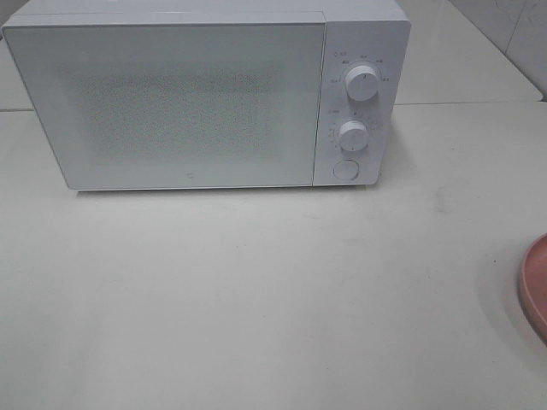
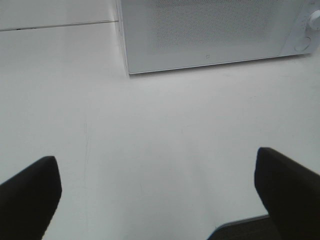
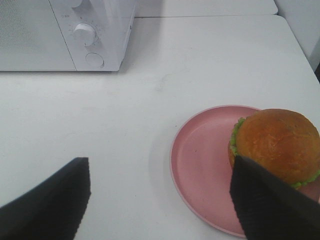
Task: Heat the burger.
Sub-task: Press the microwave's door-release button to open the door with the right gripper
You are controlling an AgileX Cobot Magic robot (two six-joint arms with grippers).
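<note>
The burger [image 3: 277, 142], with a golden-brown bun and green lettuce, sits on a round pink plate [image 3: 200, 165] in the right wrist view. In the exterior high view only the plate's edge [image 1: 534, 286] shows at the right border and the burger is out of view. The white microwave [image 1: 205, 94] stands at the back of the table with its door shut; it also shows in the left wrist view [image 2: 210, 35] and the right wrist view [image 3: 60, 35]. My right gripper [image 3: 160, 200] is open and empty, near the plate. My left gripper [image 2: 157, 192] is open and empty over bare table. Neither gripper shows in the exterior high view.
The microwave has two white knobs [image 1: 362, 84] [image 1: 352, 135] and a round button [image 1: 344, 169] on its right panel. The white table [image 1: 256, 290] has a seam behind the microwave. A wall [image 1: 513, 26] stands at the back right.
</note>
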